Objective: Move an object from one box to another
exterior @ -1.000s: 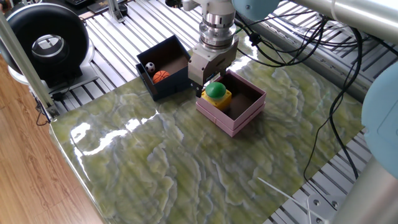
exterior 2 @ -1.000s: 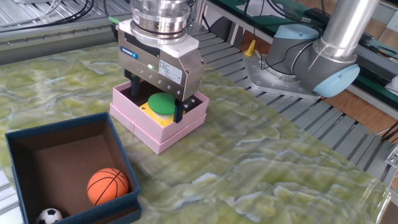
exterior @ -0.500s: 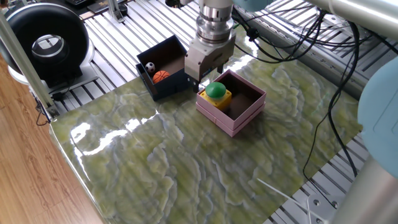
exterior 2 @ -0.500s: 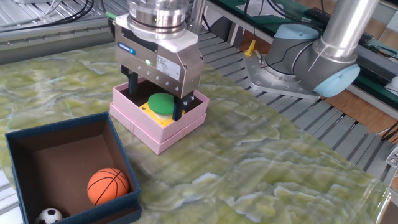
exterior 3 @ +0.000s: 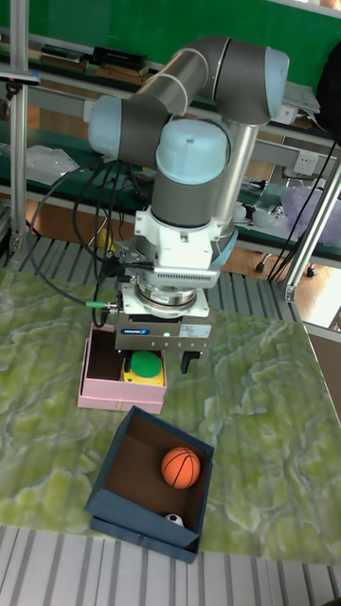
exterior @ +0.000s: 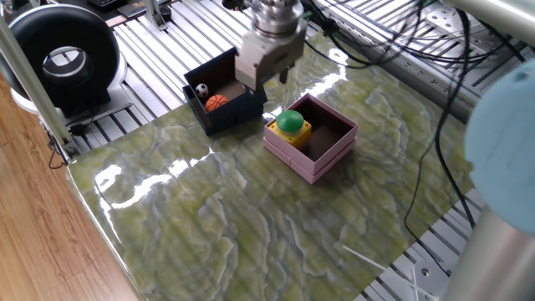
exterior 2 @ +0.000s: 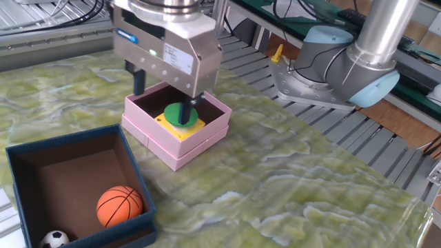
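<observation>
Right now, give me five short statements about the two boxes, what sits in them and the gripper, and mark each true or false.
1. The green and yellow button sits in the pink box. True.
2. The navy box is empty. False: it holds a small basketball and a tiny soccer ball.
3. The gripper is shut on the basketball. False: it is open, holds nothing, and hangs above the pink box.
4. Both boxes rest on the green marbled tabletop. True.
5. The basketball lies on the tabletop between the boxes. False: it lies inside the navy box.
</observation>
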{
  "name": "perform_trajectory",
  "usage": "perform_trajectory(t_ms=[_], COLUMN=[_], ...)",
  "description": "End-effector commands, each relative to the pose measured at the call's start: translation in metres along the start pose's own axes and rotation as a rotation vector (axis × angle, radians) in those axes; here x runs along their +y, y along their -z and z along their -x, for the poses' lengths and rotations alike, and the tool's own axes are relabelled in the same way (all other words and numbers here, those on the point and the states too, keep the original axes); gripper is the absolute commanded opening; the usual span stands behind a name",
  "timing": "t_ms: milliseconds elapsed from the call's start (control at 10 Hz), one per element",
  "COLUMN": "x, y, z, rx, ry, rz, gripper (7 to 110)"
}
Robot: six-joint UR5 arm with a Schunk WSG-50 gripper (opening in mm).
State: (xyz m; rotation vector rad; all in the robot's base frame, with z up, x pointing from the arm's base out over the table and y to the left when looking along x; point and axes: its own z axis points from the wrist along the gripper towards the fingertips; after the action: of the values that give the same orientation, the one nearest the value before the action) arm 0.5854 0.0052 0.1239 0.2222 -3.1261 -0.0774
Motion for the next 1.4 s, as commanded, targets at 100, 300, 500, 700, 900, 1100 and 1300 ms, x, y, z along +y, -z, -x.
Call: perform_trajectory(t_ms=[100, 300, 500, 700, 900, 1100, 1300], x=[0.001, -0.004, -0.007, -0.01, -0.013, -0.017, 0.005], y=[-0.004, -0.005, 0.006, 0.013, 0.023, 0.029, 0.026], z=[0.055, 0.059, 0.056, 0.067, 0.077, 0.096, 0.109], rx=[-0.052, -0.047, -0.042, -0.095, -0.144, -0.216, -0.258], ry=[0.028, 0.003, -0.029, -0.03, -0.009, 0.065, 0.101], rz=[-0.006, -0.047, -0.071, -0.079, -0.096, -0.103, -0.009], gripper=[66, 66, 22, 7, 7, 7, 7])
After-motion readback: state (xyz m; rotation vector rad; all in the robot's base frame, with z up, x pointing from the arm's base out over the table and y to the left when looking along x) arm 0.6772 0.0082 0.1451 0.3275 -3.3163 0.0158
